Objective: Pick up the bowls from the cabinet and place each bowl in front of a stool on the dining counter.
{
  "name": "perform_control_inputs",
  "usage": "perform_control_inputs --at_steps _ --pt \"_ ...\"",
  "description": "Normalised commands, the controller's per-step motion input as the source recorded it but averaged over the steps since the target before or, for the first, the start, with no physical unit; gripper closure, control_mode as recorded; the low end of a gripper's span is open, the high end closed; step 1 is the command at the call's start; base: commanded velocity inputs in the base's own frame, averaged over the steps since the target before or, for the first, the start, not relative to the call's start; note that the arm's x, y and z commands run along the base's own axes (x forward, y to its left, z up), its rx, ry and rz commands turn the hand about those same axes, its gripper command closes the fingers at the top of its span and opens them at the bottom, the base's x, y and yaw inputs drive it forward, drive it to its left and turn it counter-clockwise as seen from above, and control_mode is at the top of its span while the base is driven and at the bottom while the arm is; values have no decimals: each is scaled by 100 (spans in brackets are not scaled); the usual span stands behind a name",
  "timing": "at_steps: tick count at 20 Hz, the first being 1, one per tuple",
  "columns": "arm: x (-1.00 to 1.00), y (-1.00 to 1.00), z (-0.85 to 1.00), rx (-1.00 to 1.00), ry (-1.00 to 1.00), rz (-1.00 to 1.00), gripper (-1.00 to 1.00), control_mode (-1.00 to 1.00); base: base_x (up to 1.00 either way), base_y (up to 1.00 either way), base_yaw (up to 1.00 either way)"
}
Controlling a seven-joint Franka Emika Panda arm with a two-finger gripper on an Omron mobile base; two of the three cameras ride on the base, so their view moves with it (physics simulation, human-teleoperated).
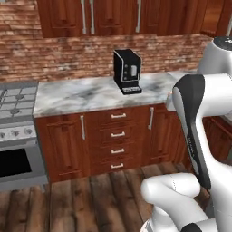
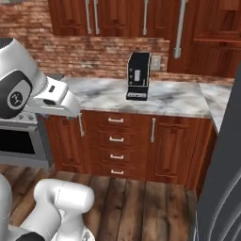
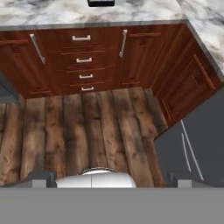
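- A wall cabinet (image 1: 113, 16) is recorded along the top of the left base view, mounted above a brick wall (image 1: 68, 54). The same run is seen in the right base view (image 2: 117, 16).
- Its finish is noted as red-brown wood, with tall flat doors and long vertical silver handles. The doors in view are shut, so what lies behind them cannot be told.
- At the upper right of the right base view, a further red-brown section (image 2: 216, 40) crossed by a horizontal board is observed. Whether it is an open shelf cannot be told.
- Below the brick wall, a bench (image 1: 81, 95) with a white-grey veined marble top is recorded. A black coffee machine (image 1: 127, 71) stands upright on it, towards its rear.
- Under the bench, a stack of four drawers (image 1: 118, 133) with short silver handles is flanked by plain doors.
- A stove (image 1: 16, 104) is set just beside the bench at its left end.
- A dark plank floor (image 1: 90, 195) is seen in front of the units.
- The arm (image 1: 195, 122) is held folded near the base, well apart from the wall cabinet.
- The gripper (image 3: 112, 178) is directed down at the floor and lower drawers. Its fingers (image 3: 40, 178) are spread wide apart, and nothing is held between them.
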Motion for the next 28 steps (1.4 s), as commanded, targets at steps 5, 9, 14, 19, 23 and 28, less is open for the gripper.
perform_control_inputs --at_steps 5,9,14,19,23,28 --pt "0 0 0 0 0 0 -100 100 100 0 -6" --pt "0 0 0 0 0 0 -100 100 84 0 -14" --pt "0 0 0 0 0 0 -100 100 48 1 -37" --pt "0 0 0 0 0 0 -100 100 33 41 -55" --pt "0 0 0 0 0 0 -100 100 60 75 -46" --pt "0 0 0 0 0 0 -100 100 59 56 -44"
